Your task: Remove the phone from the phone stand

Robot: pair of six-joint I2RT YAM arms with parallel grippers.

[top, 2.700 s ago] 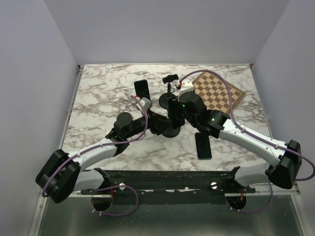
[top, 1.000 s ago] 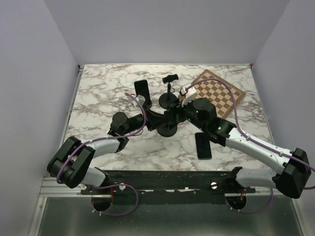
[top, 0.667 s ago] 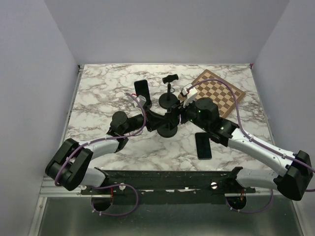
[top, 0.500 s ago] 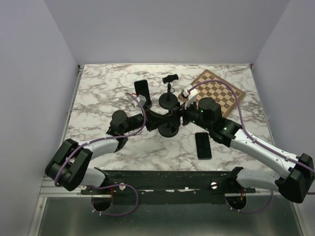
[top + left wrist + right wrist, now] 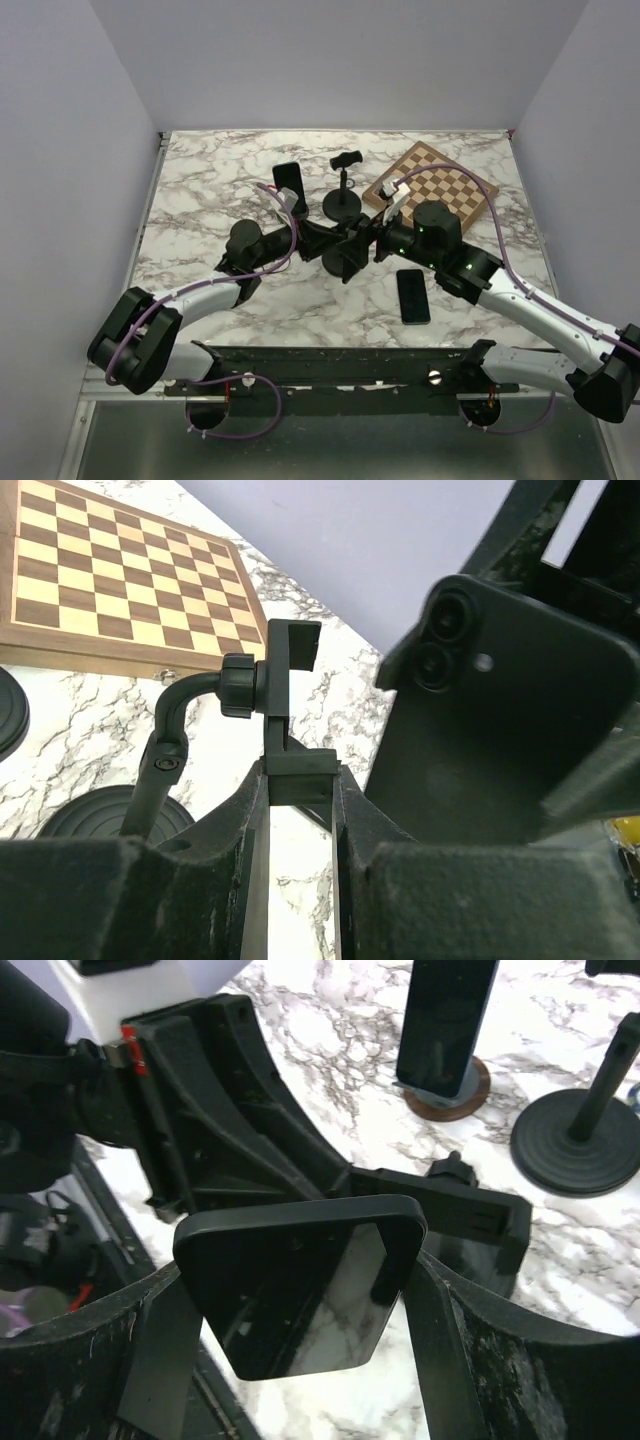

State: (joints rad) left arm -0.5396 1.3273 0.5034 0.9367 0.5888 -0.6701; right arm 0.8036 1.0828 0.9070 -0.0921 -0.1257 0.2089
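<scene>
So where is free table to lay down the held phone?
Bare table: the far-left corner beside the upright phone; the near strip between the left arm and the flat phone. Crowded: the middle, around the gripped stand and the empty stand.

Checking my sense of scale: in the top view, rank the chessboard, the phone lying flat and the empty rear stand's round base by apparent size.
1. chessboard, clearly largest
2. phone lying flat
3. round base, looks somewhat smaller, but it sits farther from the camera, so this is unsure
</scene>
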